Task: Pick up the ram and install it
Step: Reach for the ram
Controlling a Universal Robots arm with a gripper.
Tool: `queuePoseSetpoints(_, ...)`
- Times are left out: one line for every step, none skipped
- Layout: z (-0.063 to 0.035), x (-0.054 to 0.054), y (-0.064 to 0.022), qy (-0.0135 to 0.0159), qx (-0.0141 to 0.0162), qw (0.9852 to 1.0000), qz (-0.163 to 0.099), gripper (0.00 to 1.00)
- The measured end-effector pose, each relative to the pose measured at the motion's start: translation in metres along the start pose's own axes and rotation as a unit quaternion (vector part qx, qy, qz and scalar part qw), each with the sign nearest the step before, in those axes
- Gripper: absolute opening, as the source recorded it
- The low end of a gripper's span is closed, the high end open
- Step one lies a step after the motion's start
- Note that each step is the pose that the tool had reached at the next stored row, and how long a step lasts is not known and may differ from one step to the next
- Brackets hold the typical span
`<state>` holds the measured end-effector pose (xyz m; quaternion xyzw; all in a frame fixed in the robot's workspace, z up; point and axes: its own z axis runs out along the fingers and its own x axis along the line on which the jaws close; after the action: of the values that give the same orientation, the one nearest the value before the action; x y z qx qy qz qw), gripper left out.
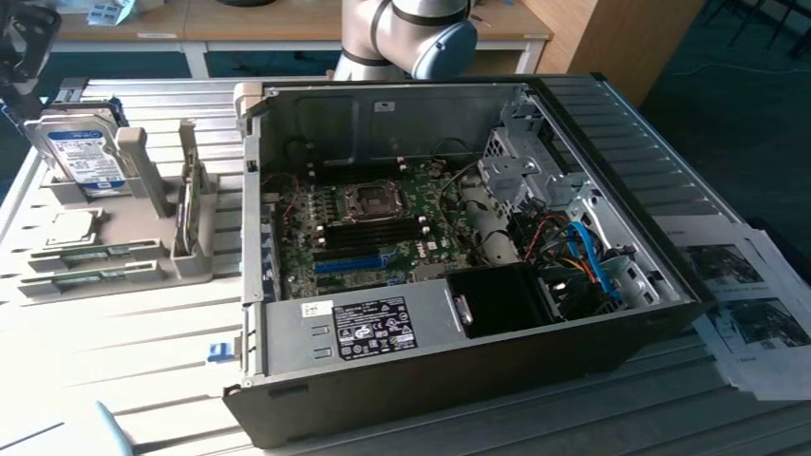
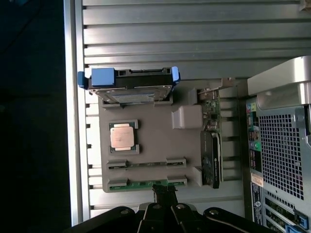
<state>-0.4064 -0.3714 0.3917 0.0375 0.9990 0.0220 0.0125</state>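
Note:
Two green ram sticks lie edge-up in slots of a grey holder tray [image 2: 155, 141]. One ram stick [image 2: 146, 183] [image 1: 86, 278] is the outer one and the second ram stick [image 2: 146, 164] [image 1: 95, 253] lies beside it. My gripper [image 2: 164, 191] hangs above the tray, its dark fingers pressed together with nothing between them. Its tips show just over the outer stick's edge. In the exterior view the dark gripper [image 1: 23, 57] sits high at the far left, over the tray [image 1: 140, 223]. The open computer case [image 1: 443, 237] shows its motherboard [image 1: 380, 223].
The tray also holds a silver hard drive with blue rails [image 2: 129, 82] [image 1: 79, 152], a processor chip [image 2: 121, 137] [image 1: 72, 228] and an upright expansion card [image 2: 211, 145] [image 1: 190, 204]. The slatted white table [image 1: 114, 361] carries printed sheets [image 1: 754, 313] at the exterior view's right.

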Motion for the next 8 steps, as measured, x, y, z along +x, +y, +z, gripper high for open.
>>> queuePoseSetpoints(0.0001, 0.0002, 0.0012, 0.0, 0.0, 1.0, 0.0, 0.1)
queuePoseSetpoints(0.0002, 0.0004, 0.0022, 0.0, 0.0, 1.0, 0.0, 0.1)
queuePoseSetpoints(0.0002, 0.0005, 0.0027, 0.0, 0.0, 1.0, 0.0, 0.1)
queuePoseSetpoints(0.0002, 0.0005, 0.0028, 0.0, 0.0, 1.0, 0.0, 0.1)
queuePoseSetpoints(0.0003, 0.0005, 0.0028, 0.0, 0.0, 1.0, 0.0, 0.1)
queuePoseSetpoints(0.0002, 0.0005, 0.0028, 0.0, 0.0, 1.0, 0.0, 0.1)
queuePoseSetpoints(0.0002, 0.0005, 0.0028, 0.0, 0.0, 1.0, 0.0, 0.1)
queuePoseSetpoints(0.0002, 0.0005, 0.0028, 0.0, 0.0, 1.0, 0.0, 0.1)
